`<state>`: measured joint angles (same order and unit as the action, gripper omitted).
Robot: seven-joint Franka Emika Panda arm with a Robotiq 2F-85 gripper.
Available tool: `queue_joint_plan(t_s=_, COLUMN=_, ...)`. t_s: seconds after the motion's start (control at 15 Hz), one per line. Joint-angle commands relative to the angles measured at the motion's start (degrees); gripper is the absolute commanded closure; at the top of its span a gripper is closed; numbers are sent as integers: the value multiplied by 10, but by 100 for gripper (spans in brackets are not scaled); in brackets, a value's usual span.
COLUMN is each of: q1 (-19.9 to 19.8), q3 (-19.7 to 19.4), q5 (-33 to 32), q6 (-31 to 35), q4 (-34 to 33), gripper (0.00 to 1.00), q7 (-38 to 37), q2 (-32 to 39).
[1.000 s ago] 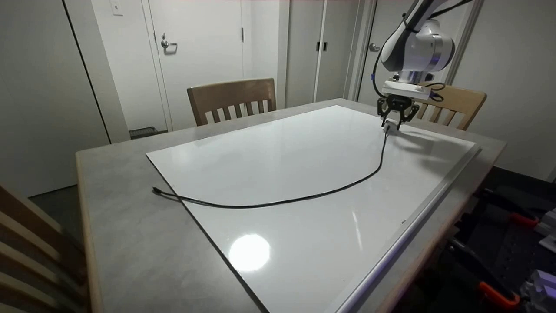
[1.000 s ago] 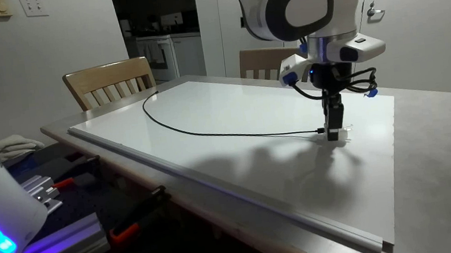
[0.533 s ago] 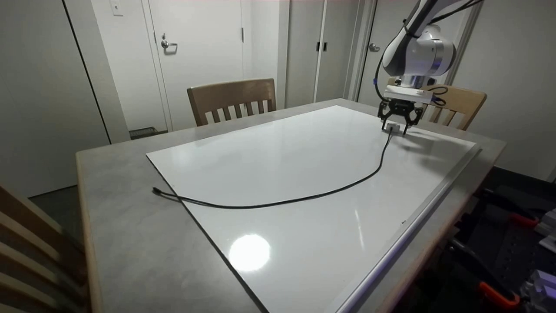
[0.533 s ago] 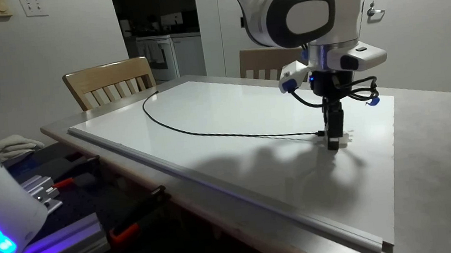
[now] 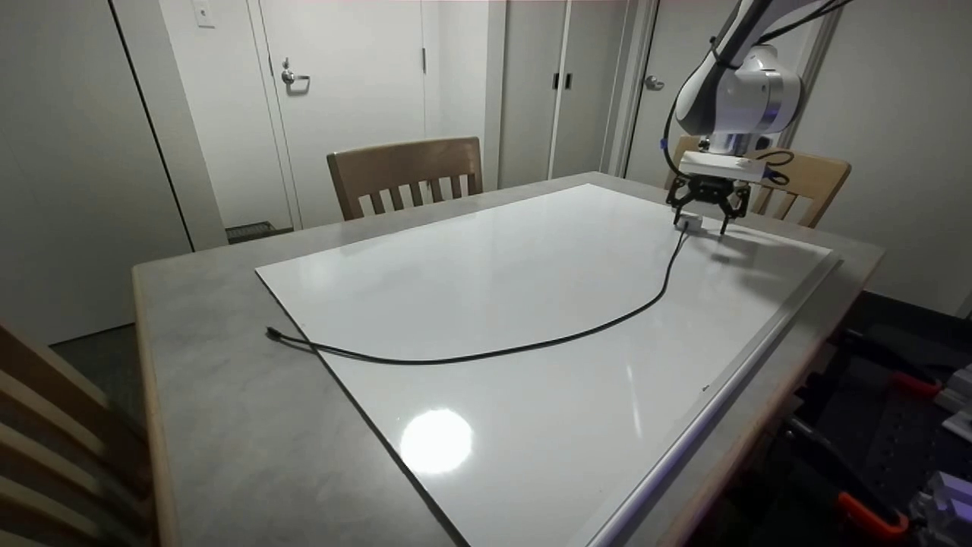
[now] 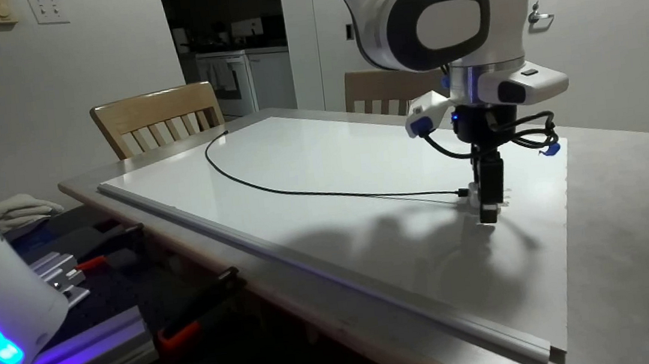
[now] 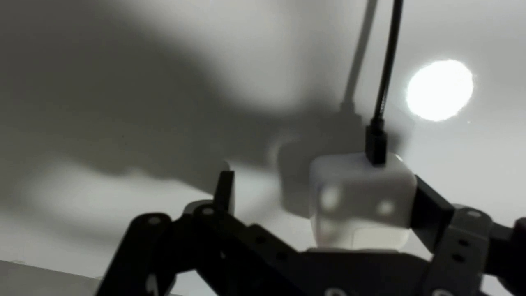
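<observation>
Black two-fingered gripper (image 5: 700,226): has spread wider, jaws apart.
White rounded plastic block (image 7: 361,193): between them, against one jaw.
Thin black cable (image 5: 425,362): plugged into block, crossing glossy white board (image 5: 471,289).
Brown wooden chair (image 5: 410,165): behind.

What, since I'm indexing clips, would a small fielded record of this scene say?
Gripper: open
Between its jaws: white adapter, closer to one side; contact unclear
Plugged into it: black cable
Cable path: curves across whiteboard, far end past its edge
Underneath: grey table
Around table: wooden chairs
</observation>
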<state>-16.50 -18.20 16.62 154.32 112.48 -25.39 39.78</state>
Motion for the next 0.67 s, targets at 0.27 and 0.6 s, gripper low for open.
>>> queue_joint_plan(t_s=0.27, q1=28, q3=-33, q5=-25, q6=-8, q4=17, gripper=0, q7=-11, q2=-37)
queue_joint_plan(t_s=0.6, q1=31, q3=-26, q5=-29, q6=-23, q4=12, gripper=0, q7=-7, q2=-57)
